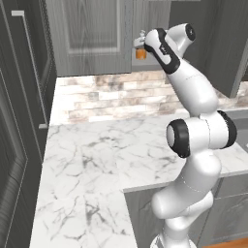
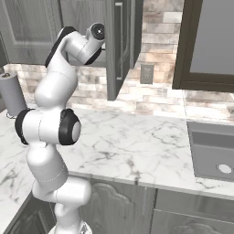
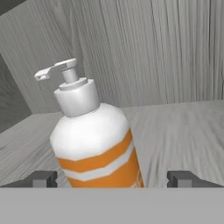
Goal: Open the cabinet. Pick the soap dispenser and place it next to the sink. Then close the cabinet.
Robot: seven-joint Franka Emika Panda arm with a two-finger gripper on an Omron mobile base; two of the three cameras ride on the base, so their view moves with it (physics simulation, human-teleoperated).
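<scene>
In the hand view, the hand [image 3: 112, 178] is standing spread wide, one dark fingertip [image 3: 43, 179] sitting on each side of the soap dispenser [image 3: 97, 144], grasping nothing yet. The soap dispenser is standing between them on the plain grey shelf [image 3: 179, 131] inside the cabinet [image 1: 92, 34]; it is leaning over in this rolled view, its white pump top pointing toward the upper left. Whether the fingertips are touching the bottle, I cannot tell. Behind it the wood-grain back wall of the cabinet is rising.

From the left base view, the white arm is reaching up from the marble tabletop [image 1: 92, 164] into the cabinet, the orange bottle showing just beside the wrist. In the right base view, the cabinet door [image 2: 119, 45] is standing open, and the grey sink [image 2: 211, 151] is lying well apart to the right.
</scene>
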